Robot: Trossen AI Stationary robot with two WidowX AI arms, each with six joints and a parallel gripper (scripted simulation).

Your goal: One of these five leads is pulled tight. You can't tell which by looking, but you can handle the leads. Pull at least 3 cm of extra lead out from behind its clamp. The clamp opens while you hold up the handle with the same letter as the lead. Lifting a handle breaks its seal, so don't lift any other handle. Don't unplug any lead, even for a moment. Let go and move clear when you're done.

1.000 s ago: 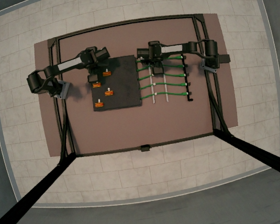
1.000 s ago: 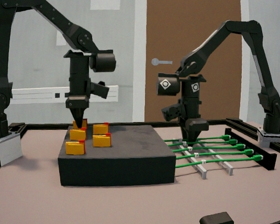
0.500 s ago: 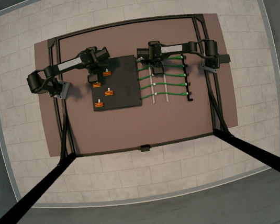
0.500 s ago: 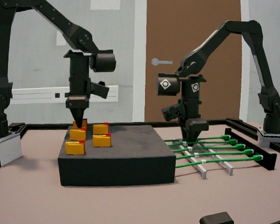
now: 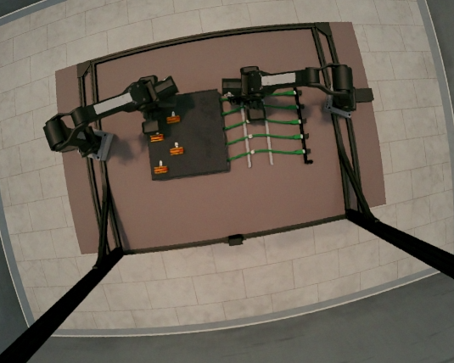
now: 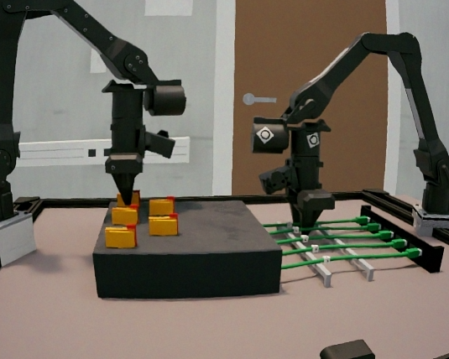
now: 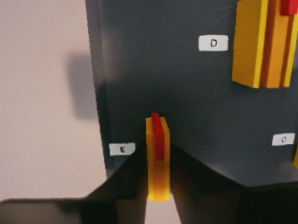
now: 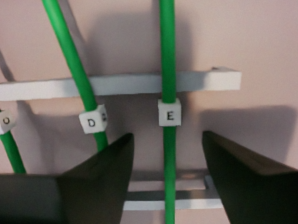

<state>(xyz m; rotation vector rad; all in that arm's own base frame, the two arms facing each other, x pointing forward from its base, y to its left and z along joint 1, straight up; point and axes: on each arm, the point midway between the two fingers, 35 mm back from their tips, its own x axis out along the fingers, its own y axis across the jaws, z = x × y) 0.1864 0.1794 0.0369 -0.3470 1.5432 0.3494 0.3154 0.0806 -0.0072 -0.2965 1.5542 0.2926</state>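
Exterior view: one gripper clenched on an amber handle, the other astride a green lead

From here, in the exterior view, the dark, matte box [image 5: 197, 140] [image 6: 186, 274] [image 7: 160, 60] fills the middle, its top faintly mottled. Five blocky yellow handles with red strips stand on it. At the far left corner, the left gripper [image 5: 152, 112] [image 6: 127, 203] [image 7: 156, 151] points down, its tapered fingers at the rearmost handle. Right of center, the right gripper [image 5: 249, 102] [image 6: 305, 230] [image 8: 168, 138] reaches down among smooth green leads that run to a black rail [image 5: 300, 127] [image 6: 404, 241].

In the top view, four handles show orange at center left; the arm hides the fifth. Two slim, pale bars cross under the leads, right of center.

In the left wrist view, the left gripper is clenched on handle E [image 6: 121, 199] [image 7: 159, 165], a narrow yellow block with a red strip, at lower center. Its white label E [image 7: 122, 149] lies just left of it; label D [image 7: 213, 43] is toward the upper right.

In the right wrist view, the right gripper is parted, grasping nothing, a finger on either side of lead E [image 5: 282, 92] [image 6: 341, 221] [image 8: 168, 50]. This round, glossy cord runs down the center through a small white cube tag [image 8: 170, 113].
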